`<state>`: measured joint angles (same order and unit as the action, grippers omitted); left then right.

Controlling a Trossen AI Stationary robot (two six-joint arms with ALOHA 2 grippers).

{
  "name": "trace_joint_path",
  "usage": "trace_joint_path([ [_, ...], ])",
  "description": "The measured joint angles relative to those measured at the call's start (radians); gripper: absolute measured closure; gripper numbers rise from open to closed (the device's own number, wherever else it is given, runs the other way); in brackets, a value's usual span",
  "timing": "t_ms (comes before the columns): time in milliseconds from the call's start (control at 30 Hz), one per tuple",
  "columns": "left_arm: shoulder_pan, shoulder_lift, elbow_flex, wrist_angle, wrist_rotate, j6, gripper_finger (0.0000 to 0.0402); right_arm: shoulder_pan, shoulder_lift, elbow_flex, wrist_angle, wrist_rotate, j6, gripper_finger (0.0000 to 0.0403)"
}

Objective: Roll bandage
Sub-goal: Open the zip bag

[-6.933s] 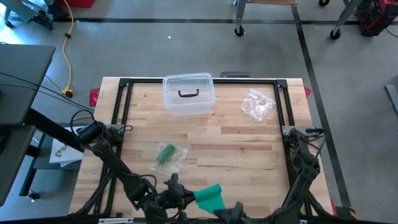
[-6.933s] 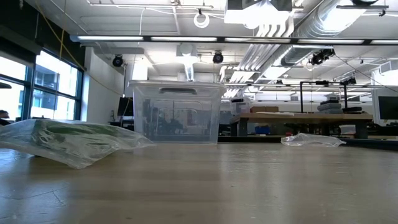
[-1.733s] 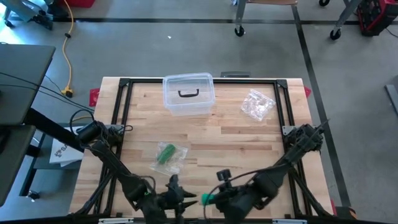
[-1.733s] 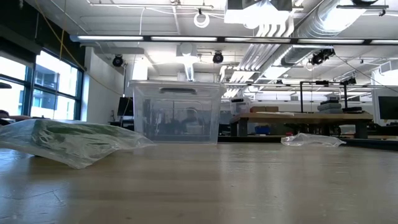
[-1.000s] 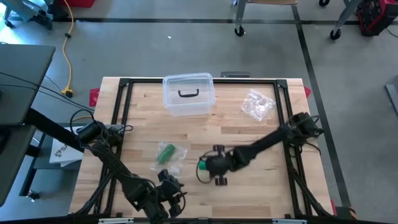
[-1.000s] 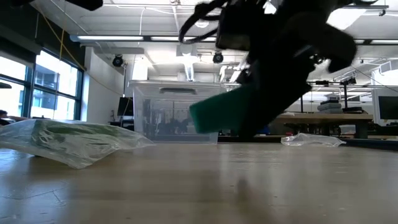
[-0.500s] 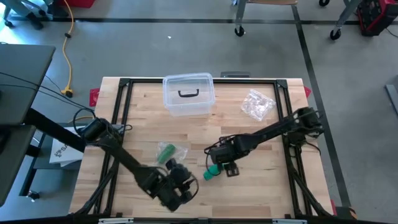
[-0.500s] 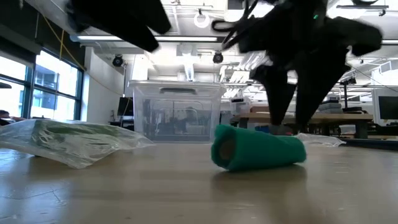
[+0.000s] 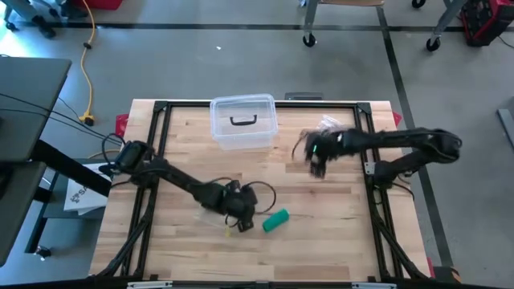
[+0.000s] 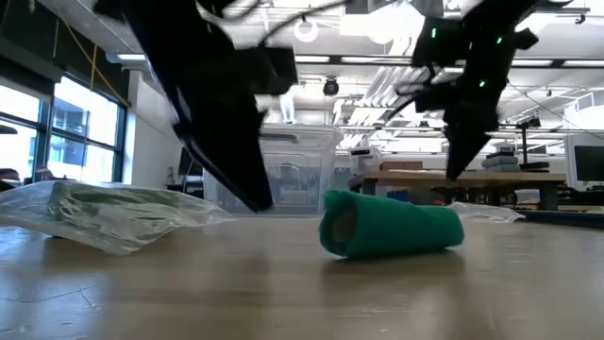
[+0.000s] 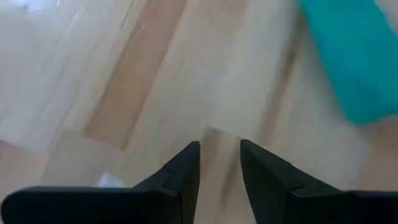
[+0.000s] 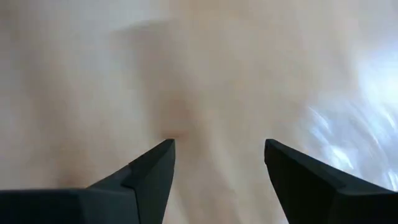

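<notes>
- The rolled green bandage (image 9: 275, 221) lies on its side on the pale wooden surface (image 9: 321, 201), toward the near edge and roughly midway across. No gripper touches it – it looks fully wound, with its hollow end facing the low camera (image 10: 392, 225).
- The left gripper (image 9: 238, 210) hangs low just beside the roll, on its left in the overhead view. Its wrist camera shows the two dark fingers (image 11: 186, 168) with a narrow gap between them, holding nothing, and the green roll (image 11: 351, 59) close ahead and off to one side.
- The right gripper (image 9: 315, 160) is well apart from the roll, out over the far right part of the surface near a crumpled clear plastic wrapper (image 9: 331, 128). Its fingers (image 12: 149, 171) are spread wide and empty.
- By my reading, the rolling itself looks done and the roll has been set down. What seems to be left is tidying or putting away.
- If the roll is to be picked up, the next move calls for the left gripper to widen, line up across the roll's width, and close gently so the soft winding does not loosen.
- Also on the surface: a clear plastic lidded box (image 9: 243, 122) at the far edge, and a clear plastic bag with green contents (image 10: 104, 215) near the left arm.
</notes>
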<state>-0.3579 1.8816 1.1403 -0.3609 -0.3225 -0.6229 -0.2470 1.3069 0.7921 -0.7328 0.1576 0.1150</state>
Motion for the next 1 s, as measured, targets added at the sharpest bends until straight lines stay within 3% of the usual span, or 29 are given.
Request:
trace_joint_path([
  [100, 0.049, 0.0, -0.055, 0.092, 0.012, 0.024, 0.0303, -0.197, -0.042, -0.014, -0.03, 0.01, 0.102, 0.0171],
  [233, 0.097, -0.002, -0.058, 0.114, -0.017, 0.037, 0.0309, -0.365, -0.027, -0.026, 0.05, -0.051, 0.02, 0.0178],
  [400, 0.124, -0.002, -0.056, 0.196, -0.031, 0.094, 0.031, -0.453, 0.092, -0.037, 0.129, -0.107, -0.042, 0.0178],
  [533, 0.124, -0.002, -0.056, 0.227, -0.028, 0.092, 0.031, -0.458, 0.215, -0.037, 0.115, -0.136, -0.052, 0.0184],
  [667, 0.111, -0.035, -0.057, 0.224, -0.025, 0.058, 0.031, -0.366, 0.271, -0.036, 0.095, -0.371, -0.033, 0.0209],
  [800, 0.089, -0.083, -0.057, 0.226, -0.052, 0.052, 0.031, -0.163, 0.253, -0.037, 0.093, -0.614, -0.022, 0.0223],
  [1000, 0.072, -0.157, -0.056, 0.234, -0.132, 0.051, 0.031, 0.13, 0.091, -0.037, 0.175, -0.627, 0.078, 0.0224],
])
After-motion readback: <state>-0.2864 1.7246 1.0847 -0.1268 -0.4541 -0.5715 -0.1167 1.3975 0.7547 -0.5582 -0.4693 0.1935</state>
